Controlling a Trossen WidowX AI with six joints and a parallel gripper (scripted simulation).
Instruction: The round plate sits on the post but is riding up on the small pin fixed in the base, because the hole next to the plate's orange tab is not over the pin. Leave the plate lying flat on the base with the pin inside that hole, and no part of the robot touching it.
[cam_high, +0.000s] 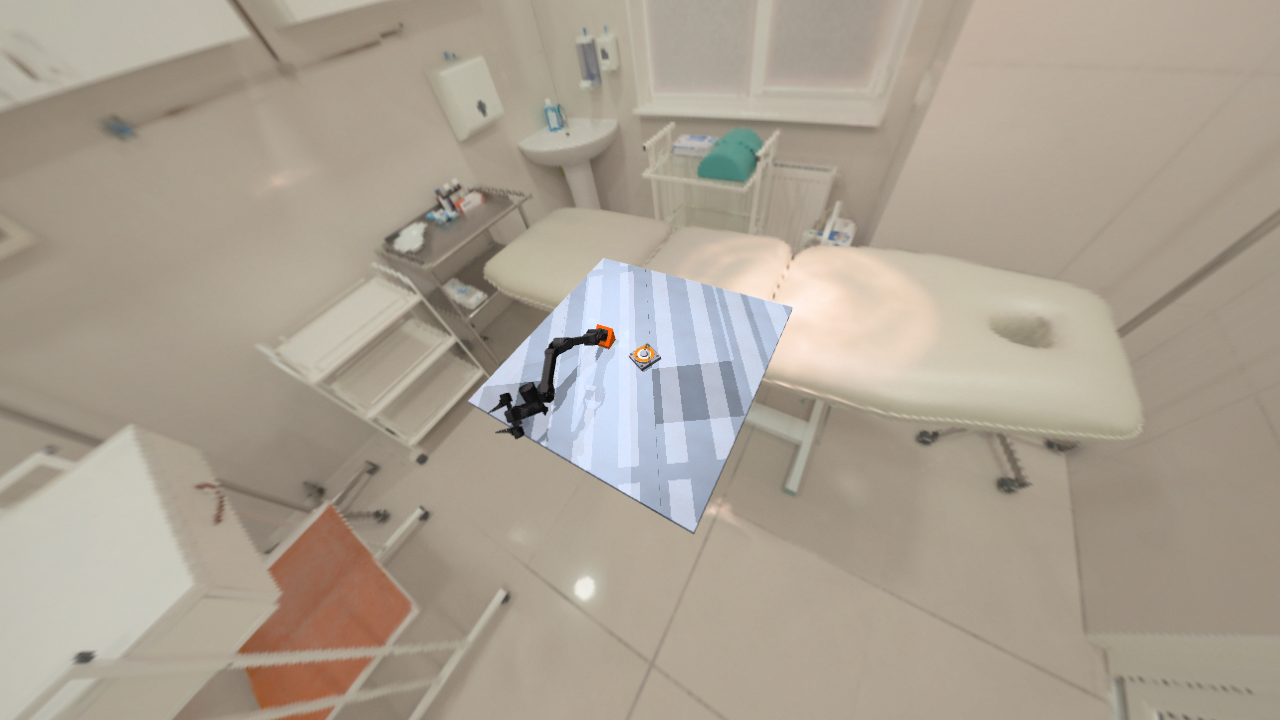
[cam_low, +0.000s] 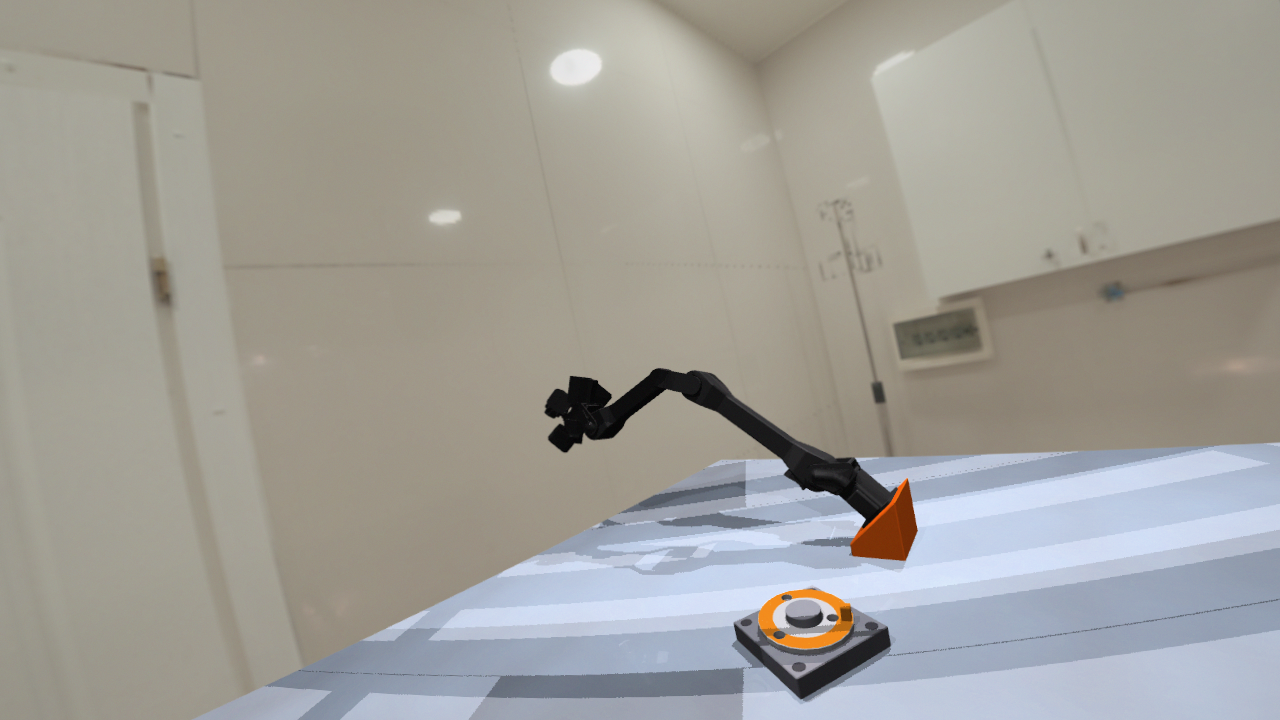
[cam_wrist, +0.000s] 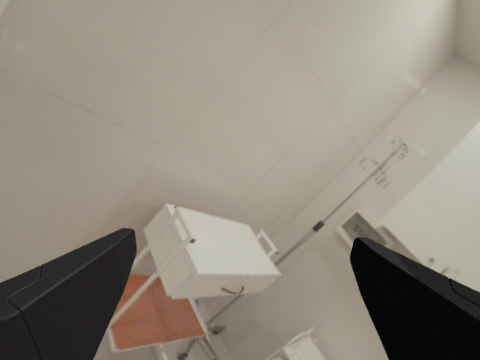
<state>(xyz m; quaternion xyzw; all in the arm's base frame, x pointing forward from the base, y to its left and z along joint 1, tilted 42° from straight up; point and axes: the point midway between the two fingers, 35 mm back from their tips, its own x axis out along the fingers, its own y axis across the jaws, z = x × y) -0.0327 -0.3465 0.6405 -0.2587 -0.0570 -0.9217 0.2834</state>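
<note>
The round orange plate sits on a grey post on the square dark grey base. Its small orange tab points to the right in the exterior view. I cannot make out the pin or the hole. My gripper is open and empty. It hangs in the air beyond the table's edge, far from the plate, on the other side of the arm's orange mount. The wrist view shows only the room between the two dark fingers.
The striped grey-blue table top carries only the base and the arm's mount. A white couch, trolleys and cabinets stand around, away from the table.
</note>
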